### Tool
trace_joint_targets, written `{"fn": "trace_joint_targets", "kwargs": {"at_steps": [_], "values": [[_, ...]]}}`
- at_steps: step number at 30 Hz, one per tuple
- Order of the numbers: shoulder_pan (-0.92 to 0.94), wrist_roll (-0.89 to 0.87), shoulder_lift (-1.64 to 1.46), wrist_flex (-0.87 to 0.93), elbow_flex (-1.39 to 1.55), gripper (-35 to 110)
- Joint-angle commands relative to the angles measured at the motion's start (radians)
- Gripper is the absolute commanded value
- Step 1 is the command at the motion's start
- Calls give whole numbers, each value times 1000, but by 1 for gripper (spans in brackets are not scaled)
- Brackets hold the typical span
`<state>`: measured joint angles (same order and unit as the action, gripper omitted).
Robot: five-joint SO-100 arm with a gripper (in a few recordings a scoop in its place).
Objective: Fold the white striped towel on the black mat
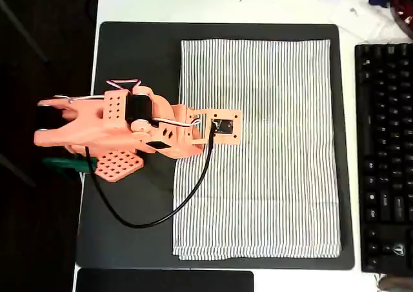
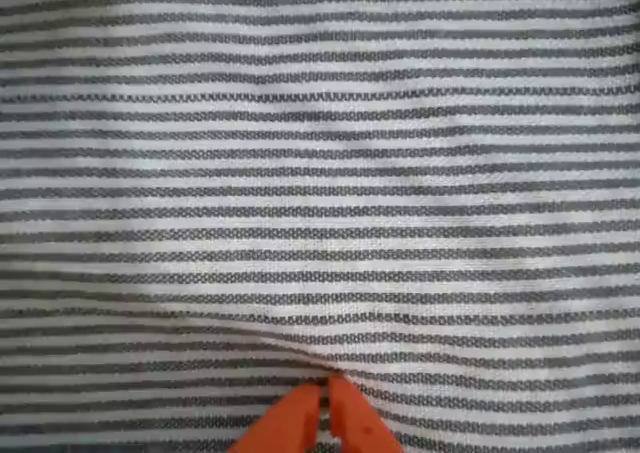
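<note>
Towel point(image 1: 258, 150), white striped, lay flat on the black mat point(image 1: 135, 53); the claw point(image 2: 325, 398) pressed its closed tips into it.

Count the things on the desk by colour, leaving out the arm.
Black: 3, the mat, the keyboard, the slab
White striped: 1, the towel
Total: 4

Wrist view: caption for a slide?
Orange gripper, tips together, pressing into the white striped towel, puckering the cloth.
</note>
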<state>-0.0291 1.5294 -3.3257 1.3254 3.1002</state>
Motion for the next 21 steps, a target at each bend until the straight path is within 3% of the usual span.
{"fn": "trace_joint_targets", "kwargs": {"at_steps": [1,21], "values": [[-17,2,-6,-2,14,1],[-44,-48,-6,-8,14,0]]}}
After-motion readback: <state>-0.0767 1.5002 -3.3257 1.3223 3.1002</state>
